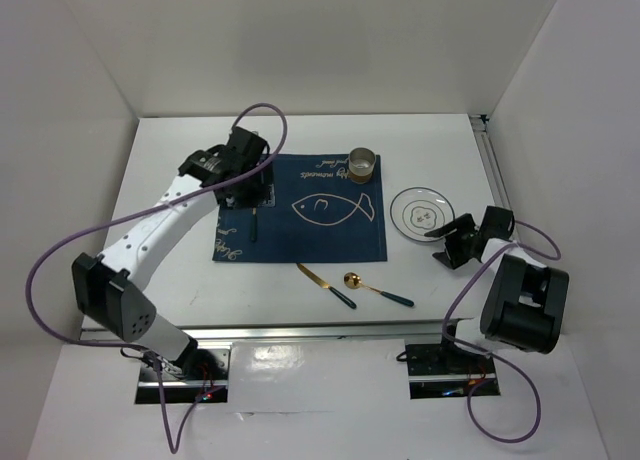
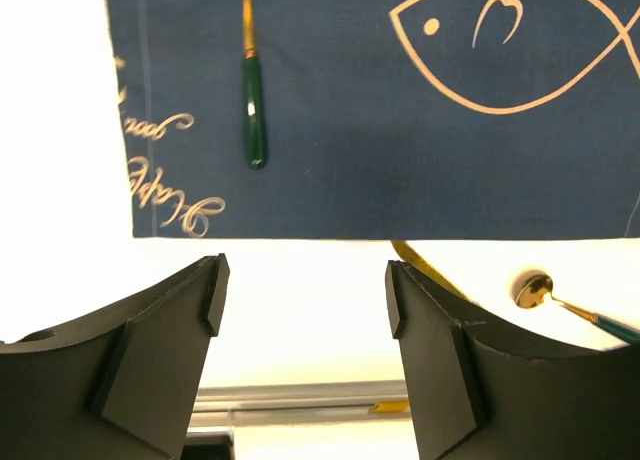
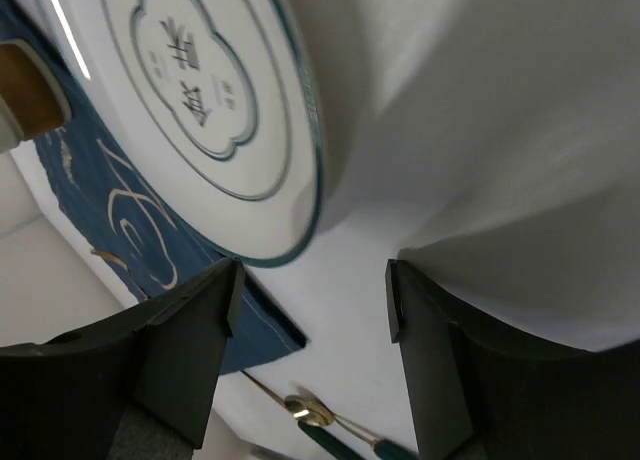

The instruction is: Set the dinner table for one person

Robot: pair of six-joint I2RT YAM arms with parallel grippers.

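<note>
The dinner table (image 1: 165,190) is a white tabletop carrying a navy placemat (image 1: 300,235) with a fish drawing. A green-handled gold fork (image 1: 254,222) lies on the mat's left part and also shows in the left wrist view (image 2: 255,110). My left gripper (image 1: 260,192) hovers over it, open and empty (image 2: 305,280). A white plate (image 1: 421,212) sits on the table right of the mat. My right gripper (image 1: 452,245) is open and empty beside the plate's near right edge (image 3: 312,285). A knife (image 1: 325,285) and a spoon (image 1: 378,290) lie below the mat.
A small cup (image 1: 362,165) stands on the mat's far right corner. A metal rail (image 1: 490,170) runs along the table's right edge and another along the near edge (image 2: 300,400). White walls enclose the table on three sides.
</note>
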